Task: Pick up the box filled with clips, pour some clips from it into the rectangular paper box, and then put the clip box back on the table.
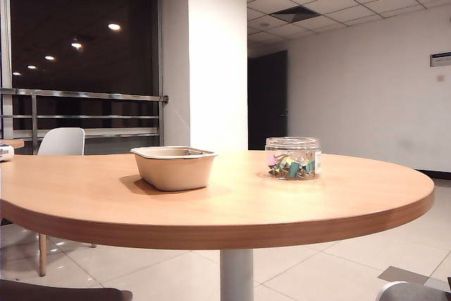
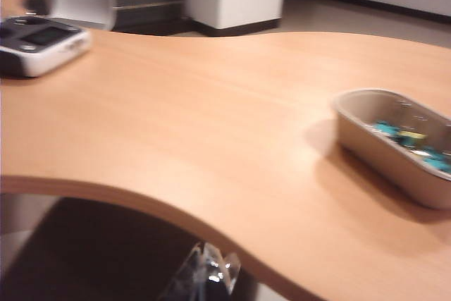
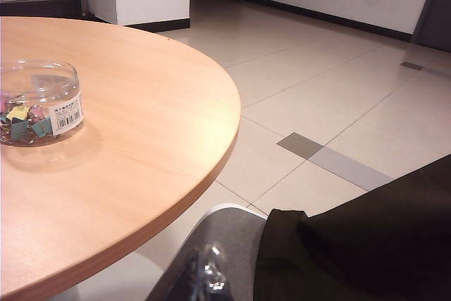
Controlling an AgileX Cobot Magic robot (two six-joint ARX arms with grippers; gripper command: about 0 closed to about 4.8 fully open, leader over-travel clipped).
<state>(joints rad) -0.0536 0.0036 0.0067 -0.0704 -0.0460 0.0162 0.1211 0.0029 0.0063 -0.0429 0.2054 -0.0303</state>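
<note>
- Large round table (image 1: 232, 195) with a light-brown wood-look top: the landmark.
- Beige pulp-paper rectangular box (image 1: 174, 167): upright near the table's middle, teal and yellow clips (image 2: 412, 142) inside.
- Small clear round plastic jar (image 1: 293, 158) with a white barcode label: upright, well apart from the box, part-filled.
- Left gripper (image 2: 211, 273): higher than the table's near edge, blurred; closed, empty.
- Right gripper (image 3: 208, 280): higher than the table's edge, closed, empty.

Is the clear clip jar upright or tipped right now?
Upright: the clip jar stands flat on the table, clips settled at its bottom, no gripper near.
</note>
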